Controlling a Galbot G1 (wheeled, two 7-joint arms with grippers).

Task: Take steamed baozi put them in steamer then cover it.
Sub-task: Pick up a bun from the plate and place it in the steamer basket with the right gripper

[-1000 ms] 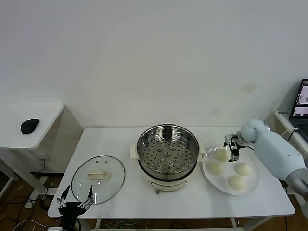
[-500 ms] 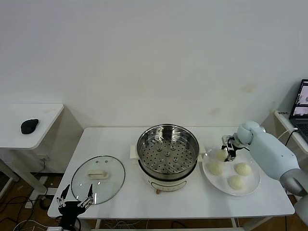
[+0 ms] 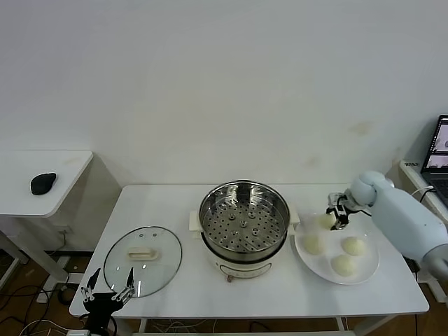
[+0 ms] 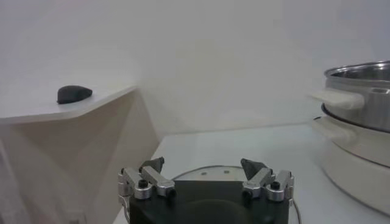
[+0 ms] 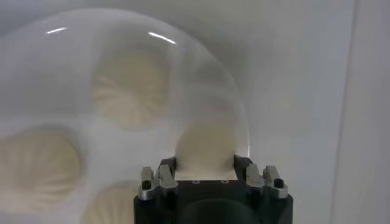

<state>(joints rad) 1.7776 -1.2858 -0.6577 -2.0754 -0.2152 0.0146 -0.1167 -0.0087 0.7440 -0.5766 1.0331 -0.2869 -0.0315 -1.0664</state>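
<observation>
The steel steamer (image 3: 243, 222) with its perforated tray stands open at the table's middle; it also shows in the left wrist view (image 4: 359, 115). Several cream-white baozi lie on a white plate (image 3: 369, 269) to its right. My right gripper (image 3: 339, 214) is shut on the baozi (image 3: 324, 221) at the plate's far side nearest the steamer; in the right wrist view this baozi (image 5: 205, 146) fills the gap between the fingers (image 5: 164, 173). The glass cover (image 3: 143, 260) lies flat at the front left. My left gripper (image 3: 108, 287) is open and empty at the table's front edge beside the cover.
Three other baozi (image 3: 313, 244) (image 3: 353, 246) (image 3: 344, 264) lie on the plate. A side table with a black mouse (image 3: 43, 183) stands to the far left. A laptop (image 3: 438, 150) is at the far right.
My right gripper moved in onto the baozi nearest the steamer, then shifted slightly right and up with it. The left arm has not moved.
</observation>
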